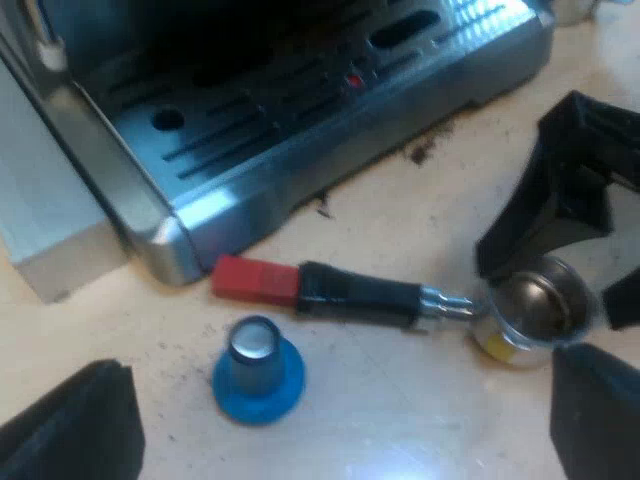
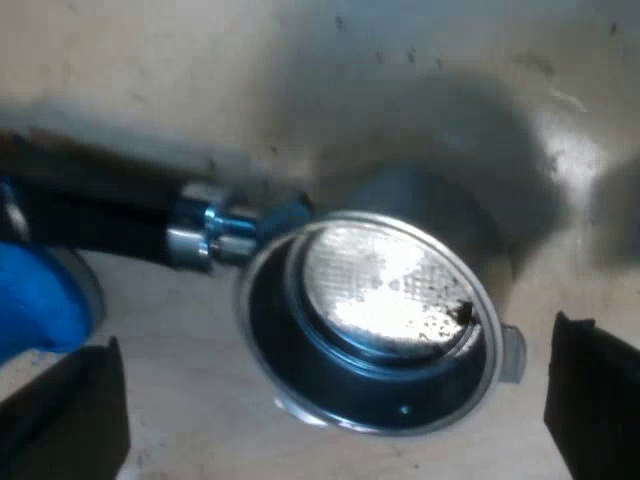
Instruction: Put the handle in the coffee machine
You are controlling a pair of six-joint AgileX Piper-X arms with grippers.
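Observation:
The metal holder (image 1: 400, 300) lies flat on the pale table, its red end (image 1: 255, 280) close to the corner of the espresso machine (image 1: 300, 120). Its round basket (image 2: 380, 320) faces up and holds a few dark grounds. My right gripper (image 2: 330, 420) is open just above the basket, one finger on each side and neither touching it. It also hangs over the basket as the right gripper (image 1: 570, 200) seen from the left wrist. My left gripper (image 1: 330, 430) is open above the table near the blue tamper, with nothing between its fingers.
A blue tamper (image 1: 258, 368) with a metal top stands upright beside the holder's dark handle; its blue edge (image 2: 35, 300) sits close to the handle's red end. The machine's slotted drip tray (image 1: 250, 110) juts out over the table. Coffee crumbs (image 1: 420, 152) dot the surface.

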